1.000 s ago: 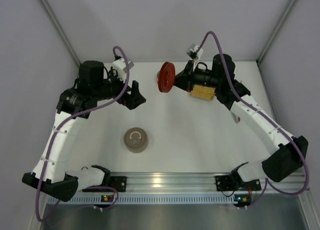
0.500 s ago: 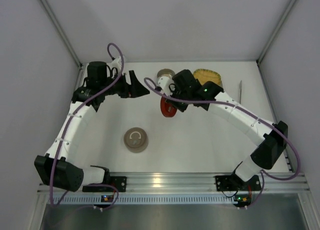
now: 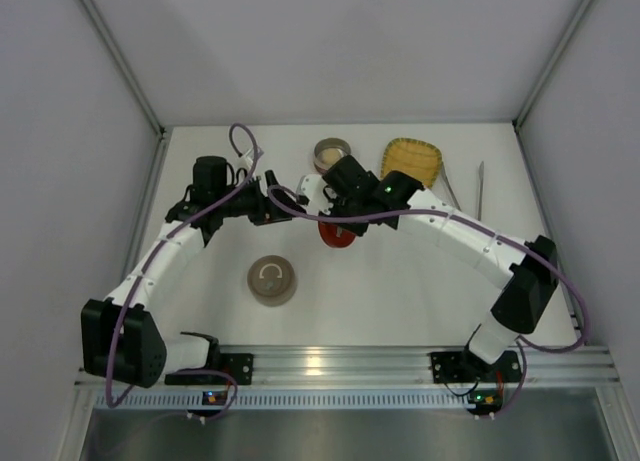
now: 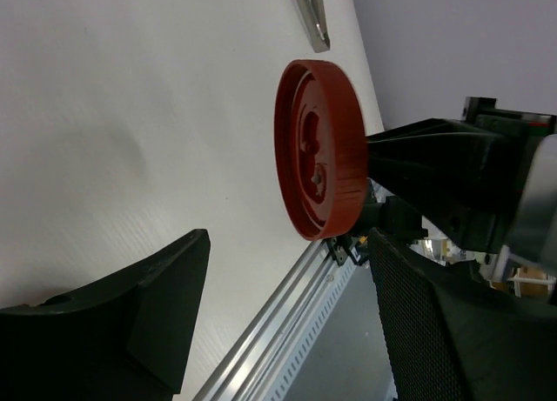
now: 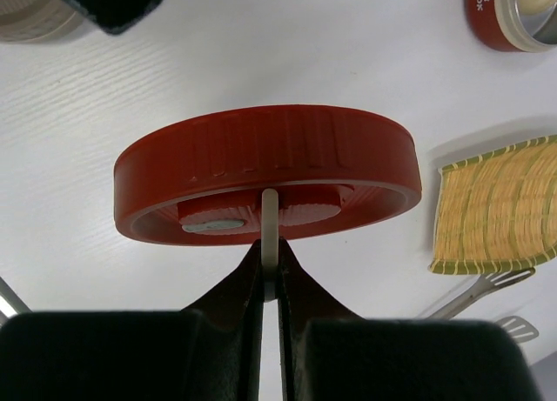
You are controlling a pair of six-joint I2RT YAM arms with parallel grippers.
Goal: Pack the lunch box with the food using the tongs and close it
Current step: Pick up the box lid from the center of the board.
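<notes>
My right gripper [image 5: 270, 253] is shut on the thin white handle of the red lunch box lid [image 5: 265, 170], which it holds on edge above the table middle [image 3: 337, 231]. My left gripper [image 4: 287, 314] stands open just left of the lid [image 4: 318, 149], with nothing between its fingers [image 4: 130, 323]. The open lunch box [image 3: 332, 154], a round tin with a red band, stands at the back. The silver tongs [image 3: 480, 186] lie at the back right beside the yellow tray. The food is hidden; only a pale patch shows inside the tin.
A yellow woven tray [image 3: 411, 161] sits right of the tin. A beige round lid-like piece [image 3: 271, 280] lies in front of the left gripper, towards the near edge. The metal rail [image 3: 330, 366] runs along the table's near edge.
The right arm has lowered the red lid above the table middle. The left gripper has swung in towards the lid, its jaws narrowing a little.
</notes>
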